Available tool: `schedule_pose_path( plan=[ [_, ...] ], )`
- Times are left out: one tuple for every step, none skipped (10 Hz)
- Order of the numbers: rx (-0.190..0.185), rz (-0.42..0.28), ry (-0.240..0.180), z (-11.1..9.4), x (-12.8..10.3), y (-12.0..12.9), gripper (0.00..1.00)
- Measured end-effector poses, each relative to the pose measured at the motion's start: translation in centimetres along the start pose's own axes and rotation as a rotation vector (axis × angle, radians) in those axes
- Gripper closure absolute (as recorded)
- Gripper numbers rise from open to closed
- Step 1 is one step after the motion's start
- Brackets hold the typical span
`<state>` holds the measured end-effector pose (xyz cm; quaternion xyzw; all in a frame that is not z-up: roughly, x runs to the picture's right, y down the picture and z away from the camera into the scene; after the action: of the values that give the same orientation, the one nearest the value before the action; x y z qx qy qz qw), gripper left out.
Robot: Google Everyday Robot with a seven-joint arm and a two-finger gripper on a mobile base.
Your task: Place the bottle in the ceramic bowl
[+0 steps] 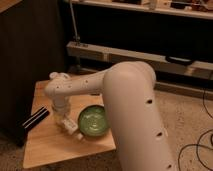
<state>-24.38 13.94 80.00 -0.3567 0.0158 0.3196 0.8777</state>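
Observation:
The bottle (73, 129), small and whitish with a white cap at its lower right end, lies tilted just left of the ceramic bowl (94, 121), a glossy green bowl on the wooden table (50, 147). My gripper (64, 119) hangs from the white arm's wrist (59, 90) straight over the bottle's upper end and is shut on it. The bottle is low over the table, close to the bowl's left rim but outside the bowl. The arm hides the back of the table.
A flat black box with white stripes (34, 121) lies at the table's left edge, left of the gripper. A dark cabinet (25, 60) stands to the left. A shelf unit (150, 55) and cables (195, 145) are behind and to the right.

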Motion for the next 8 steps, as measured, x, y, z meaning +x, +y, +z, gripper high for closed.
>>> schedule_pose_path(
  plan=[
    [-0.010,-0.001,-0.025,-2.0,0.0,-0.4,1.00],
    [-0.022,0.000,-0.048,-4.4,0.1,-1.1,1.00],
    [-0.044,0.001,-0.072,-6.7,0.4,-1.8,1.00],
    [-0.072,0.004,-0.102,-9.1,0.7,-2.9,1.00],
    [-0.086,0.012,-0.124,-11.1,1.3,-4.3,1.00],
    [-0.087,0.012,-0.132,-12.0,1.4,-4.7,1.00],
    [-0.085,0.010,-0.138,-12.6,1.5,-5.1,1.00],
    [-0.077,0.007,-0.142,-12.9,1.9,-6.0,1.00]
  ],
)
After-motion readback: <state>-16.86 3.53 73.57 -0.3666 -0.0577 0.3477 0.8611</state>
